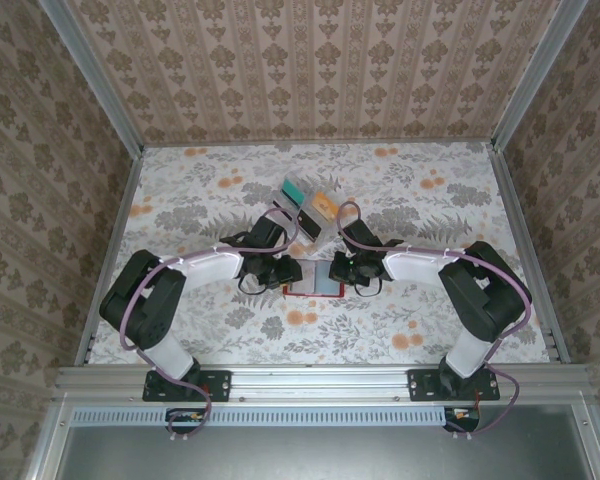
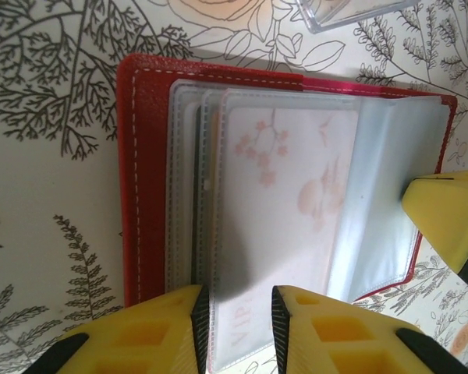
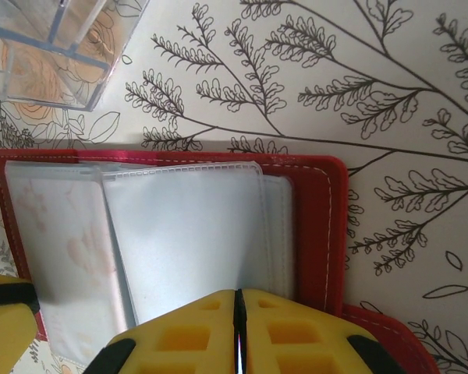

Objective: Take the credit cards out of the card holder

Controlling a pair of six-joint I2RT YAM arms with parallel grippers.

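Note:
The red card holder (image 1: 311, 284) lies open on the floral tablecloth between both grippers. In the left wrist view its red cover (image 2: 144, 156) carries several clear sleeves, and the top one holds a pale credit card (image 2: 285, 179) with a faint flower print and "VIP". My left gripper (image 2: 240, 312) straddles that sleeve's near edge, jaws apart, the left pad against the sleeve stack. My right gripper (image 3: 239, 300) is shut on the edge of a clear sleeve (image 3: 187, 234) of the card holder (image 3: 327, 226). The printed card (image 3: 62, 234) lies to its left.
A clear plastic rack (image 1: 308, 212) with teal and orange cards stands just behind the holder, its corner close by (image 3: 54, 54). Patterned walls and aluminium rails enclose the table (image 1: 450, 330). The two arms meet at the middle.

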